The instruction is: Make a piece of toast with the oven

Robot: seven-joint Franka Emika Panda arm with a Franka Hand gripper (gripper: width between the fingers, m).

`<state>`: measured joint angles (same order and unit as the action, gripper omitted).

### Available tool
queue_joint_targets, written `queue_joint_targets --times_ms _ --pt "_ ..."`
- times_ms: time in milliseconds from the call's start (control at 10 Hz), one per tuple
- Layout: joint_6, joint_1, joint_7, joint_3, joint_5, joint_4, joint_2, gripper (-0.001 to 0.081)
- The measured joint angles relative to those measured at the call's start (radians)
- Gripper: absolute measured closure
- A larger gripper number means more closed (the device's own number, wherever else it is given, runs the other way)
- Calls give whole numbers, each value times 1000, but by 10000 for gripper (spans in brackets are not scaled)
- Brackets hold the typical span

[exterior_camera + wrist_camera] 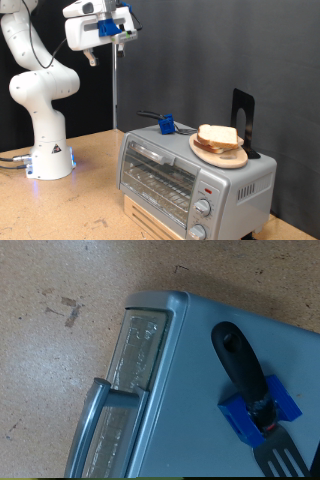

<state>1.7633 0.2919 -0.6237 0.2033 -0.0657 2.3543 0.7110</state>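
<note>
Landmark: the oven, silver-grey, standing on a pale wooden block on the worktop, at the exterior view's lower right.
Oven door: closed, glass front with a bar handle along its upper edge; wire rack visible behind the glass; round knobs at the front's right end.
Piece of toast: not told apart with certainty (only bread seen is a stack of slices on a round wooden plate on top of the oven, toward its right end).
Spatula: black, lying on the oven top left of the plate, with a blue block clamped around its handle.
Black stand: upright on the oven top behind the plate.
Tool: high above the oven, toward the exterior view's upper left, holding nothing; fingers fully open.
Arm: white, based on the worktop left of the oven.
</note>
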Motion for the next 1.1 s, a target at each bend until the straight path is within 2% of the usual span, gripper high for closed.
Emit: queue_joint_targets --times_ms 200,400,500,600,700,800,1100 --pt "-5 0 4 -1 -2 0 2 -2" --pt "-90 11 38 30 -95 -11 -8 -2" --pt "-103 12 29 56 -150 -20 -25 -2" --pt "-76 1 -33 72 -181 -24 -51 -2" --pt "-9 -21 -124 72 -184 -23 -82 -2" --pt "31 -45 -199 56 -184 -25 -111 -2" --pt "19 -34 -98 68 -236 -23 -100 -2"
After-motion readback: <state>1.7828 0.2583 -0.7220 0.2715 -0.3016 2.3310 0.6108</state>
